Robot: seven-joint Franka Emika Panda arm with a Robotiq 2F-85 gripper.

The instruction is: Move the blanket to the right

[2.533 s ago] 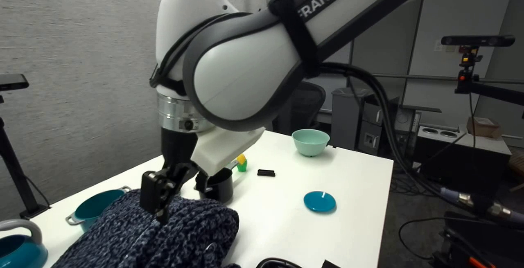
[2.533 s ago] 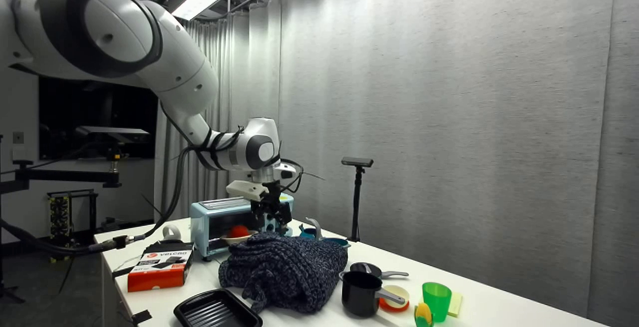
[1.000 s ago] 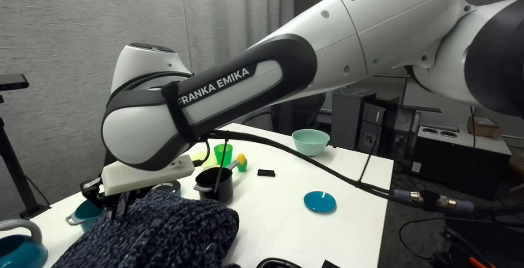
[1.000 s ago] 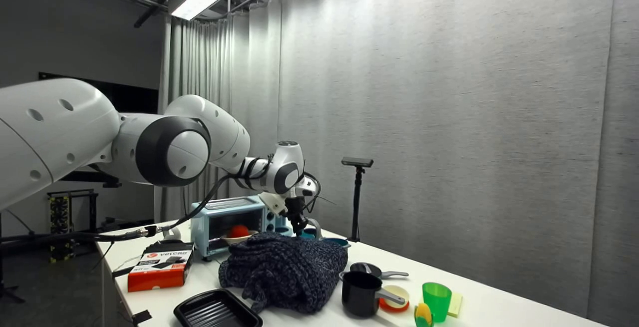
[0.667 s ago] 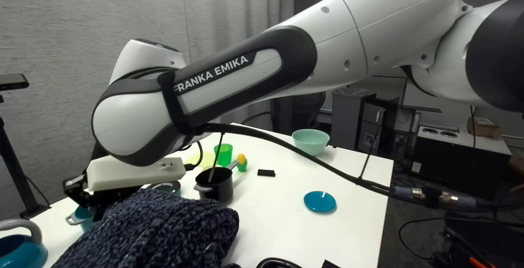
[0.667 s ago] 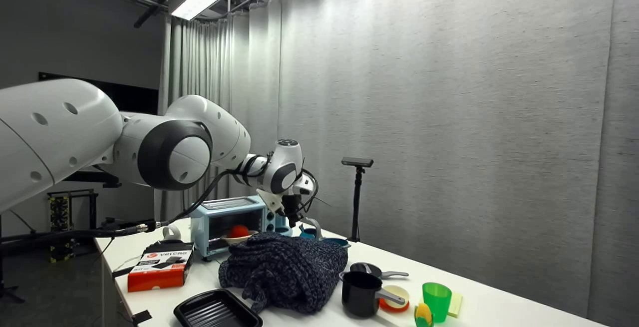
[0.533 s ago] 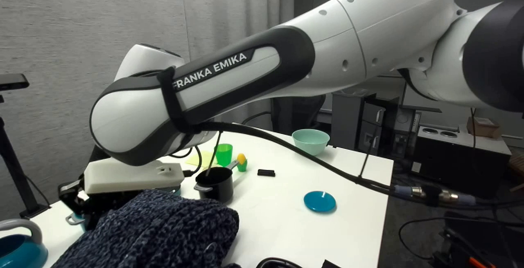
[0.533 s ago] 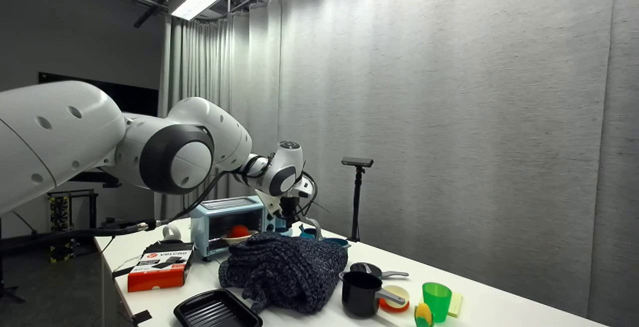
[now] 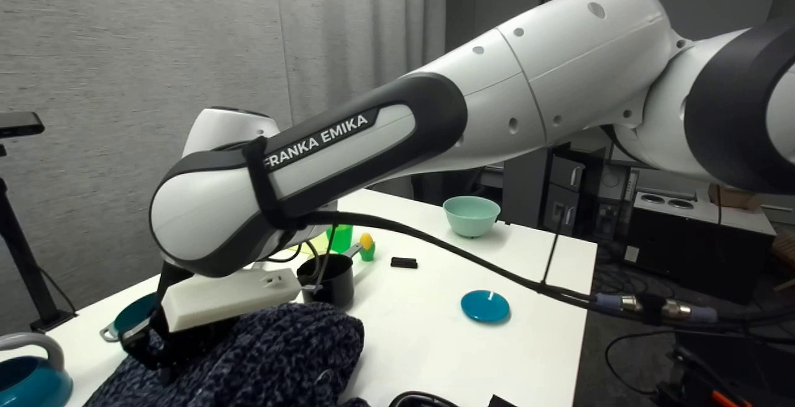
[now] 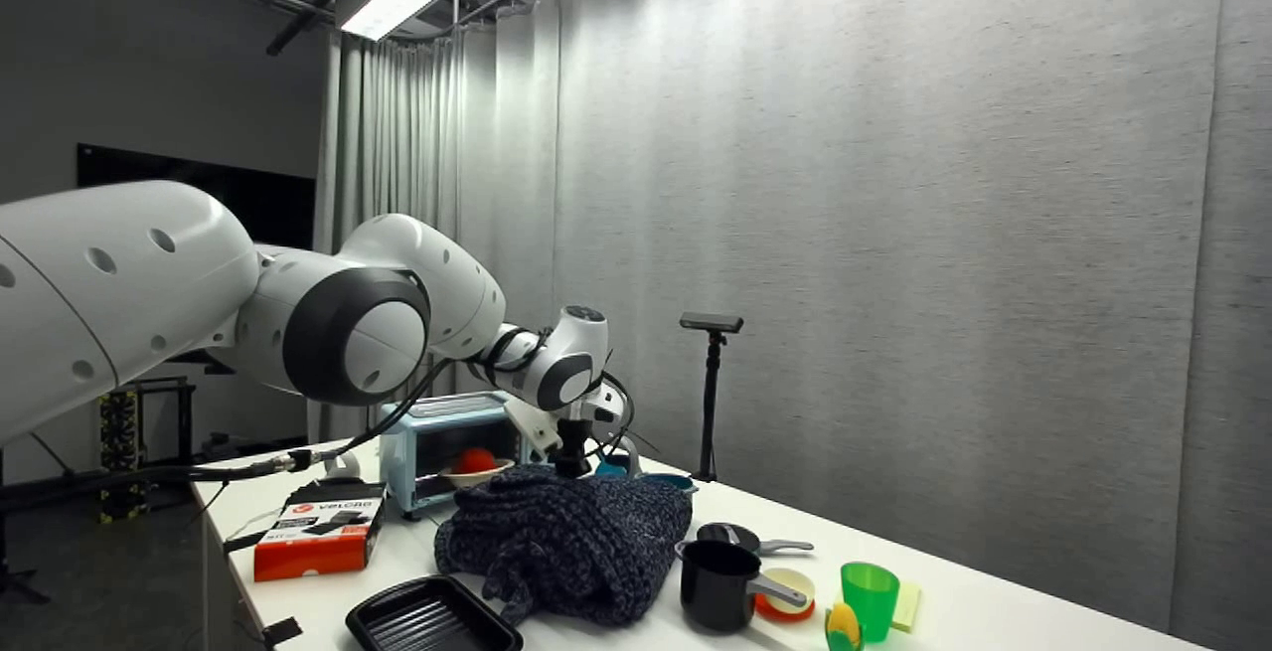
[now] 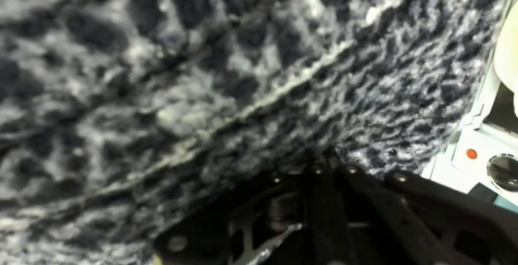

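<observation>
The blanket, a thick dark blue and grey knit, lies heaped on the white table in both exterior views (image 9: 298,348) (image 10: 576,552). It fills most of the wrist view (image 11: 202,75). My gripper (image 11: 330,155) has its jaws drawn together, tips down against the knit. In an exterior view the gripper (image 9: 164,370) presses into the blanket's upper side near the teal pot, and in an exterior view it (image 10: 572,467) meets the top at the edge towards the toaster oven. The very tips blend into the dark yarn; no fold shows clearly pinched between them.
A light blue toaster oven (image 10: 452,437) stands close behind the blanket. Around it are a teal pot (image 9: 133,317), a blue kettle (image 9: 34,379), a black saucepan (image 9: 332,283), a black tray (image 10: 434,616) and a Velcro box (image 10: 323,532). Farther off are a blue lid (image 9: 485,306) and a mint bowl (image 9: 471,215).
Over the last couple of seconds the arm has swung across the blanket and my jaws have shut. In the last half second the gripper has come down, and the blanket's top dips slightly under it.
</observation>
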